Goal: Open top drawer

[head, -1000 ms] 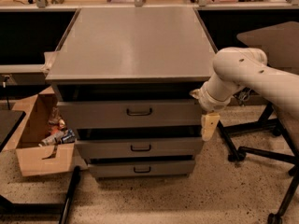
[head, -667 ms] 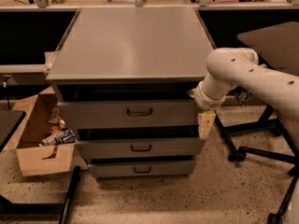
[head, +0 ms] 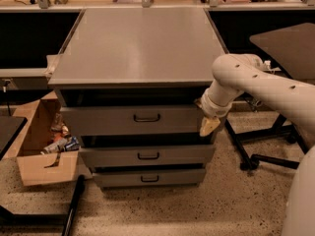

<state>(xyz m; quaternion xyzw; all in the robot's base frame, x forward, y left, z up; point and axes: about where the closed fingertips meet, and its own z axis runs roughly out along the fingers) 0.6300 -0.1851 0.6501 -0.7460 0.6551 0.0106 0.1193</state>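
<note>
- a cream robot arm [head: 256,85] reaches in from the right at a grey metal cabinet [head: 138,48], its gripper [head: 209,126] hanging, yellowish tip down, against the right end of the top drawer [head: 113,121]
- whether the gripper is spread or closed cannot be told from this angle
- the top drawer is the widest and tallest of three grey fronts, just under the cabinet's flat top; a dark band shows above it, and its small dark loop handle [head: 146,117] sits at the centre, well to the left of the gripper
- the second drawer [head: 147,156] and third drawer [head: 148,178] lie below, each with a like handle
- risk, as judged from here: the gripper is at the drawer's edge, not at the handle, so a pull from this spot could slip off the smooth metal or drag the drawer askew and jam it
- the tip hangs close to the gap above the second drawer, so a small drop could catch the wrong front
- the wrist is tight against the cabinet's right corner and could knock it on any swing
- a black chair base [head: 261,159] stands on the speckled floor near the arm's right, in the way of a wide backing move
- an open cardboard box [head: 42,168] of odds and ends sits on the floor left of the cabinet
- no brand, label or writing can be read, on the cabinet, the box or the far counter [head: 98,3]
</note>
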